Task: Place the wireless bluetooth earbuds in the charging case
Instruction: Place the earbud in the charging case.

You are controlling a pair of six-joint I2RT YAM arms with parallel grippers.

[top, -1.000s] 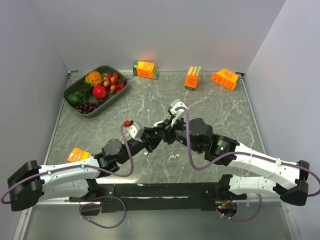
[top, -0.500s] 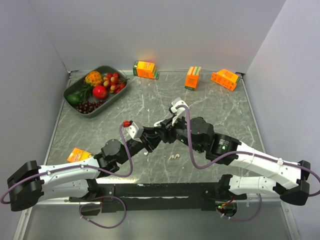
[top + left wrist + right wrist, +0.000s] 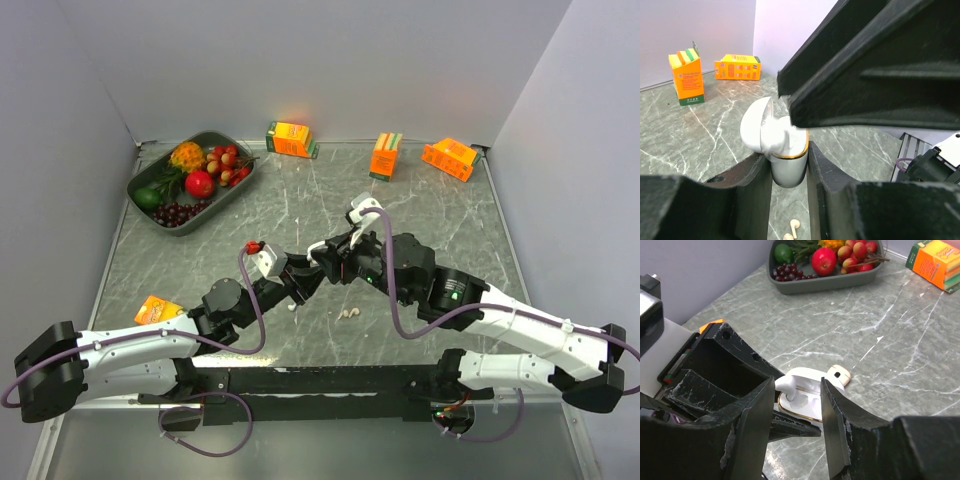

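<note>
My left gripper is shut on the white charging case, gold-rimmed, held upright above the table with its lid open. It also shows in the right wrist view. One white earbud stands with its stem in the case's left socket. My right gripper is open, its jaws on either side of the case, the left finger close by the earbud. Two pale earbuds lie on the table below, also in the left wrist view. A stubby beige piece lies just beyond the case.
A grey tray of fruit stands at the back left. Orange juice cartons stand along the back, and one lies near the left arm. The two arms cross close together mid-table.
My right arm has drawn back a little up and to the right from the case. The left arm holds the case in the same place.
</note>
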